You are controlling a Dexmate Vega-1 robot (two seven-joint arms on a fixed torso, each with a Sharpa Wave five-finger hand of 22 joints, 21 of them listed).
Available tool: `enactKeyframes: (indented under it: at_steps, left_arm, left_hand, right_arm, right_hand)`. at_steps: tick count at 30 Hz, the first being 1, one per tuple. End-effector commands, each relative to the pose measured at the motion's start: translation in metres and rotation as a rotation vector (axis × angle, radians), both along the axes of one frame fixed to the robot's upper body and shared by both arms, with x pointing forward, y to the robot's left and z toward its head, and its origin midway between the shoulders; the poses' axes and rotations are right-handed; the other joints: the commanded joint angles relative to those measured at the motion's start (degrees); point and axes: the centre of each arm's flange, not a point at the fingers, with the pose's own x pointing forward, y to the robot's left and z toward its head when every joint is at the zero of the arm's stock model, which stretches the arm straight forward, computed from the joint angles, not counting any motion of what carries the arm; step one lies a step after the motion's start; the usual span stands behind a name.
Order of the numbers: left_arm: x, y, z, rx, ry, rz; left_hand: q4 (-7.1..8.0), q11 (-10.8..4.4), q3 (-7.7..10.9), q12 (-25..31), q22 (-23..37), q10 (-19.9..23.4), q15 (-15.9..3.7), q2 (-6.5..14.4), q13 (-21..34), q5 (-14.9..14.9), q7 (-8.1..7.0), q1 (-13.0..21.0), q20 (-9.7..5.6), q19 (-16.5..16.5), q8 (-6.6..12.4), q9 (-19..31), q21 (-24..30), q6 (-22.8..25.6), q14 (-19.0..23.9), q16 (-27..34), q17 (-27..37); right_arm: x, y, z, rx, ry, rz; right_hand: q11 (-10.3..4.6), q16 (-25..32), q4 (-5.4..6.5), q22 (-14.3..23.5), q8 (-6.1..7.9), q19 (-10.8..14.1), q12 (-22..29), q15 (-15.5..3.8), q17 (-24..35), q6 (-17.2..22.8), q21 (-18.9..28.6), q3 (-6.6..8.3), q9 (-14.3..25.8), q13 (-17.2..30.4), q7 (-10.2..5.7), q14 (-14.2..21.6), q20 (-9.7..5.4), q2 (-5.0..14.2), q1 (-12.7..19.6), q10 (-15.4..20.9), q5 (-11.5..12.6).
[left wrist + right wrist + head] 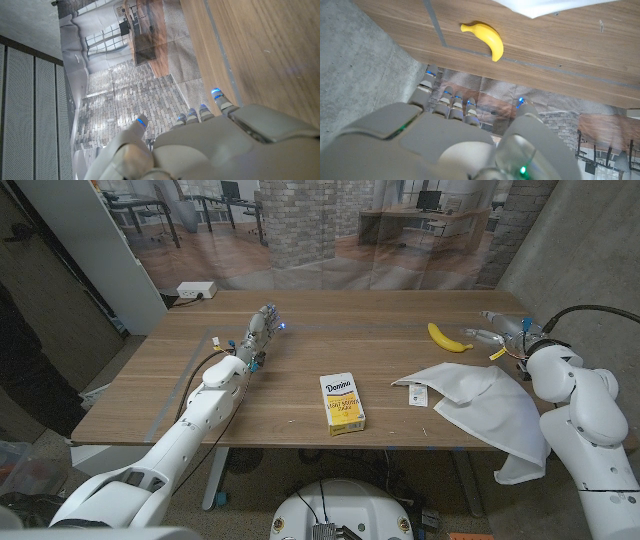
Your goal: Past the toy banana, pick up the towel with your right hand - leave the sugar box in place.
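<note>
Both hands hold nothing: the right hand (503,330), fingers spread, hovers at frame right beside the toy banana (449,338). Reaching for the towel (485,405), it could knock the banana. The left hand (259,332) waits with fingers extended, upper-left of the sugar box (342,403).

**Yellow, white and warm wood**

At upper right of the head view lies a plain yellow toy banana (449,338). Below it spreads a plain white towel (487,405). At centre, the sugar box (342,403) is white above, yellow below, with dark lettering. The table (300,350) is brown, wood-grained. Both hands (259,332) (503,330) are pale grey with blue-lit fingertips (216,92).
</note>
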Motion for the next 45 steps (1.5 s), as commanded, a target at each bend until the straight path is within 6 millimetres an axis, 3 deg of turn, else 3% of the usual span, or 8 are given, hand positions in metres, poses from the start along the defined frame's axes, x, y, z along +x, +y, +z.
enactKeyframes:
  at_steps: [1, 25, 36, 45]
  left_arm:
    - [0.002, 0.000, 0.001, 0.001, 0.001, 0.001]
    - [0.000, -0.003, 0.002, 0.010, -0.001, 0.000]
    - [-0.002, -0.003, 0.001, 0.013, 0.001, 0.001]
    - [-0.003, -0.003, 0.000, 0.012, 0.001, 0.000]
  left_hand:
    - [-0.08, 0.31, 0.29, 0.3, 0.2, -5.1, 0.37, 6.8, 0.1, 0.3, -0.24, 0.1, 0.32, -3.0, 0.13, 0.3, -0.1, -3.5, -8.0, 0.3, 0.2]
    - [-0.07, 0.32, 0.35, 0.3, 0.2, -5.1, 0.44, 6.8, 0.1, 0.3, -0.32, 0.1, 0.32, -2.9, 0.09, 0.3, -0.4, -3.5, -8.0, 0.2, 0.2]
    - [-0.06, 0.38, 0.35, 0.3, 0.2, -5.1, 0.50, 6.8, 0.1, 0.3, -0.35, 0.1, 0.36, -2.9, 0.08, 0.4, -0.4, -3.6, -8.0, 0.2, 0.2]
    - [-0.05, 0.55, 0.36, 0.3, 0.2, -5.1, 0.65, 6.8, 0.1, 0.3, -0.36, 0.1, 0.58, -2.9, 0.07, 0.4, -0.5, -3.6, -8.0, 0.2, 0.2]
  right_arm:
    - [0.000, -0.006, -0.001, 0.011, 0.096, -0.027]
    - [-0.003, -0.016, -0.009, 0.010, 0.239, -0.055]
    - [-0.003, -0.019, -0.013, 0.015, 0.300, -0.075]
    - [-0.003, -0.022, -0.017, 0.021, 0.335, -0.098]
  right_hand:
    - [-0.02, 0.3, -0.02, 0.1, 0.04, 0.6, 0.4, 0.05, 0.3, -0.5, 0.0, -0.61, 0.1, 0.3, 0.10, -0.2, -0.11, -0.51, -0.6, -0.2, 0.0]
    - [-0.79, 0.0, -1.06, 0.1, -0.30, 1.1, 0.2, 0.60, 0.2, -6.6, -0.2, -2.89, 0.0, 0.3, 0.35, -1.8, -0.11, -3.94, -0.9, -4.0, 1.4]
    - [-0.75, 0.0, -1.52, 0.0, -0.20, 1.2, 0.2, 0.90, 0.1, -7.8, -0.2, -3.20, 0.0, 0.3, 0.79, -2.2, -0.12, -4.51, -0.3, -4.7, 1.9]
    - [-0.65, -0.1, -2.04, 0.0, 0.11, 0.6, -0.1, 1.64, 0.1, -9.0, -0.6, -3.68, 0.1, 0.3, 0.70, -3.5, -0.02, -5.11, 0.6, -7.4, 2.7]
